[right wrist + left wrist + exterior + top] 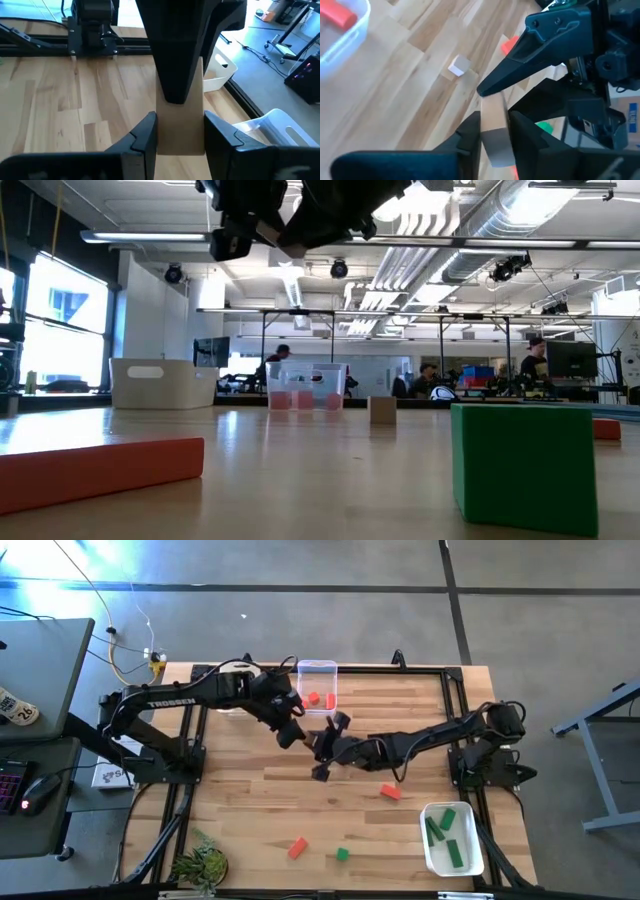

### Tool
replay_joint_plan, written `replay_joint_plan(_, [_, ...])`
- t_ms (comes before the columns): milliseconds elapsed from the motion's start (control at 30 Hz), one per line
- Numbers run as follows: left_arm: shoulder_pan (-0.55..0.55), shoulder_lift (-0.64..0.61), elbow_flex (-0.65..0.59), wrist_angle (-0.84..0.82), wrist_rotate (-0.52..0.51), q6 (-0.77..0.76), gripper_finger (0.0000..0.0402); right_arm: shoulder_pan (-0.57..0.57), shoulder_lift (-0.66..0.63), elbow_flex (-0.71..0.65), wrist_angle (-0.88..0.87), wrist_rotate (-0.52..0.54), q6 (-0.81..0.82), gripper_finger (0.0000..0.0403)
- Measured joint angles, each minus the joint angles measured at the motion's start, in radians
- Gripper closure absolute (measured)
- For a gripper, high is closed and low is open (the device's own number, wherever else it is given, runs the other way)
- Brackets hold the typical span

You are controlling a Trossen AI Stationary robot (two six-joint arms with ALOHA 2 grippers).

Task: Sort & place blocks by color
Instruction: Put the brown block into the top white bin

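Observation:
A plain light-wood bar point(494, 131) is up in the air over the table's middle, between both grippers. My left gripper point(292, 732) reaches in from the table's left and my right gripper point(325, 748) from the right; they meet end to end, each shut on the bar point(180, 127). In the low view both grippers point(265, 220) hang high above the table. A plain cube point(459, 66) sits on the table below. On the near part lie a red bar point(297, 847), a green cube point(342, 854) and a red block point(390, 792). My left gripper pinches one end of the bar point(495, 150) between its two fingers point(470, 142), with the bar running on along them toward the right gripper. The bar is lifted clear of the table. My right gripper pinches the bar's other end point(180, 140) between its two fingers point(142, 140), with the bar running along them. One left finger point(175, 55) lies over the bar's far part.
A clear tub point(318, 688) with red blocks stands near the far edge, just beyond the grippers. A white tub point(450, 838) with green blocks sits at the near right corner, and another white tub point(165, 383) stands far left. A small plant point(200, 865) is at the near left corner.

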Motion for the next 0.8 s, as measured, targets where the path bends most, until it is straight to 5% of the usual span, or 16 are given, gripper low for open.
replay_joint_plan(133, [-0.001,0.0,-0.001,-0.005,-0.021,0.071,0.0353,-0.01,0.0,0.0,0.009,-0.006,0.01,0.0308])
replay_joint_plan(467, [0.015,0.001,-0.001,-0.042,-0.059,0.159,0.0357,-0.016,0.0,0.0,-0.012,0.027,0.051,0.0244])
replay_joint_plan(800, [0.115,0.001,-0.001,-0.211,-0.314,0.211,0.0357,-0.032,0.0,0.0,-0.141,0.022,0.078,0.0234])
